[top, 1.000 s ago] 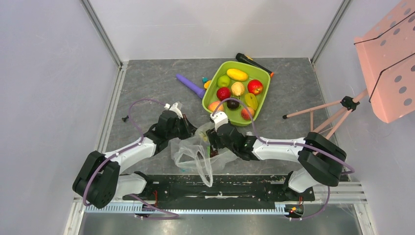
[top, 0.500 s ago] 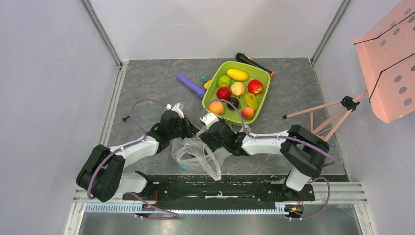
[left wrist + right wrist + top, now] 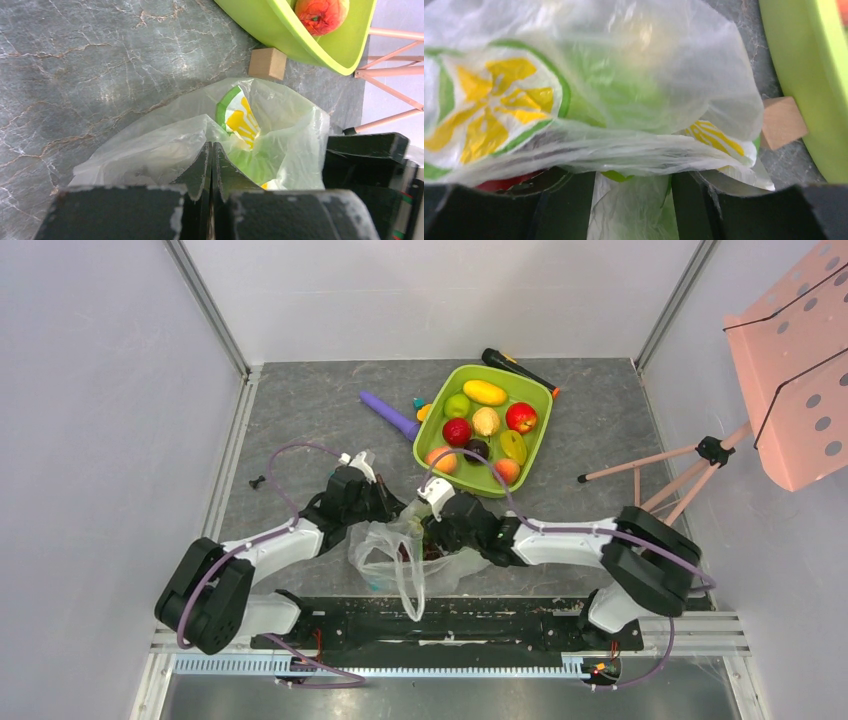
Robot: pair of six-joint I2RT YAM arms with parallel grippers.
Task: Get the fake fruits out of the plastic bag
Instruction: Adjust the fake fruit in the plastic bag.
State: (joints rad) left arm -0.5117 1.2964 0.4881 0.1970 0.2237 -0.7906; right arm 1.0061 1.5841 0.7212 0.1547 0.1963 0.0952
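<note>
The plastic bag [image 3: 392, 552] lies crumpled between my two grippers, one loop handle trailing toward the near edge. My left gripper [image 3: 376, 502] is shut on the bag's film [image 3: 165, 145], with its fingers [image 3: 202, 167] pressed together. My right gripper [image 3: 428, 533] is open at the bag's right side, and bag film [image 3: 614, 100] drapes over and between its fingers [image 3: 569, 200]. A red shape [image 3: 499, 182] and a green bit [image 3: 616, 176] show through the film. Several fake fruits [image 3: 485, 392] lie in the lime-green tray [image 3: 540, 445].
A wooden block [image 3: 781, 122] sits between the bag and the tray. A purple stick [image 3: 390, 415], small orange and teal blocks [image 3: 422, 408] and a black-orange tool [image 3: 515, 368] lie around the tray. A pink stand [image 3: 790, 360] is at the right.
My right gripper swung left toward the tray's near corner, then came back down into the bag. The bag shifted and its handle hangs straighter. My left gripper stayed shut on the film.
</note>
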